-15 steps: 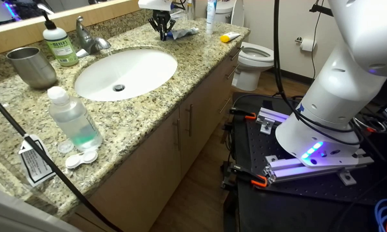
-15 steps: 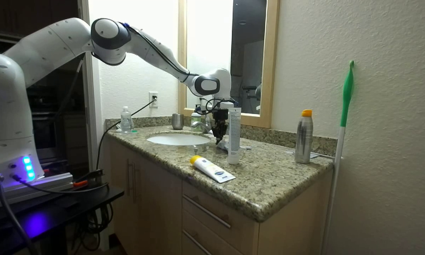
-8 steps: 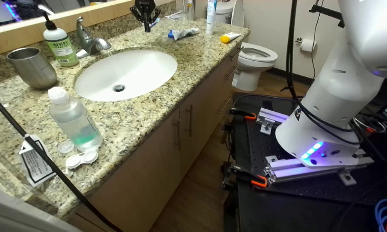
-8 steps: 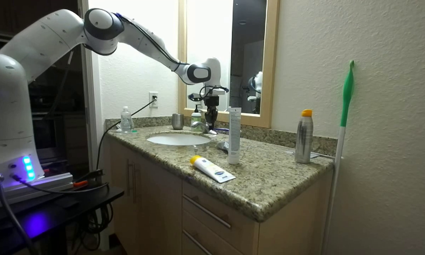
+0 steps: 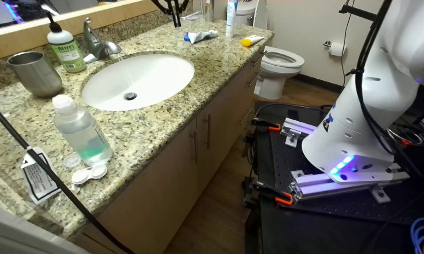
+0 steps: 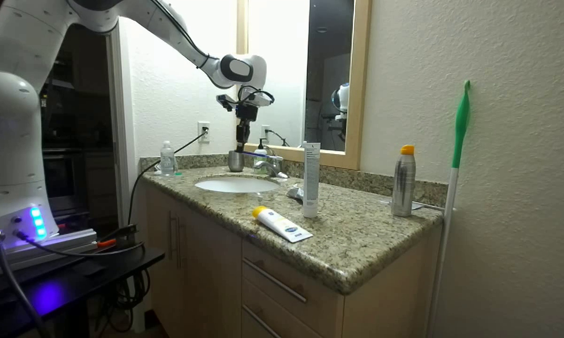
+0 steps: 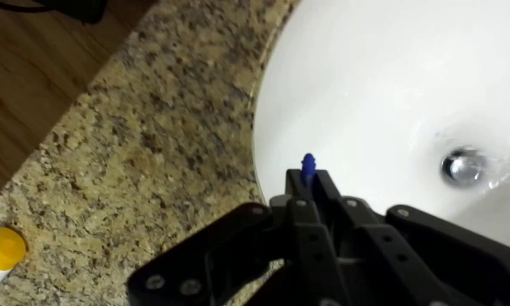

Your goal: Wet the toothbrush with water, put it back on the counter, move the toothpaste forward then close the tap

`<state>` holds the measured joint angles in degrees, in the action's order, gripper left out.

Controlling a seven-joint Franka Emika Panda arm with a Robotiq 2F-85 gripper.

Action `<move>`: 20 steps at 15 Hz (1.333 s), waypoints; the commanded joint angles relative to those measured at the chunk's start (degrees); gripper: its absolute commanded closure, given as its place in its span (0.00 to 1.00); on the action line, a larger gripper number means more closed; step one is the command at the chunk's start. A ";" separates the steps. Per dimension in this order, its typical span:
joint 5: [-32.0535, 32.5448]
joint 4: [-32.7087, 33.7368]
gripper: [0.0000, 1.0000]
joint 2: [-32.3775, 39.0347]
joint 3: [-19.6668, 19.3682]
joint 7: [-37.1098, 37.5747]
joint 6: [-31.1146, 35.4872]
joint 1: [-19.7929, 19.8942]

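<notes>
Blue toothbrush (image 6: 257,154) pinched by handle in narrowed gripper (image 7: 308,174), over basin (image 7: 335,80) by wrist view; long axis nearly level; in an exterior view head end runs from fingers toward tap (image 6: 269,166), depth gap unclear; wetting likely next.

blue toothbrush (image 6: 255,154) aloft, nearly level

"What pattern has the long beige granite counter (image 7: 153,144)?"
"Brown and black speckles. The oval white ceramic basin (image 7: 348,106) is plain."
"How blue is the thin plastic toothbrush (image 7: 308,164)?"
"Deep blue. The curved chrome tap (image 5: 96,44) is silvery."
"And the small crumpled whitish toothpaste tube (image 5: 199,36)?"
"2 colours: whitish and blue. The flat white plastic tube (image 6: 283,225) is yellow-capped."
</notes>
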<state>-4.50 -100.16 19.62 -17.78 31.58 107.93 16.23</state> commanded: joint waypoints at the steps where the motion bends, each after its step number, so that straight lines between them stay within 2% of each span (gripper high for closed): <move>1: 0.19 -2.14 0.92 -2.04 -0.12 -1.43 -0.56 -0.48; 4: 0.56 -5.91 0.92 -5.50 0.09 -2.44 -0.51 -0.85; 5: 0.98 -5.06 0.98 -3.42 0.19 -2.10 -0.79 -0.97; 8: -0.60 -6.31 0.98 -0.68 2.60 -7.46 -2.66 -1.88; 11: -0.01 -8.38 0.98 0.40 5.59 -11.06 -1.42 -4.37; 14: 2.29 -8.81 0.98 0.11 6.94 -14.76 0.87 -6.60; 16: 3.34 -9.11 0.98 -0.62 7.09 -15.77 1.84 -7.64; 17: 1.98 -7.25 0.92 1.48 6.89 -13.42 0.16 -7.55; 19: 2.51 -7.25 0.92 1.07 7.03 -14.07 0.39 -7.99; 20: 2.58 -7.25 0.98 0.88 7.03 -14.25 0.39 -7.97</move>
<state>-1.97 -107.53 20.46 -10.88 17.31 108.44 8.12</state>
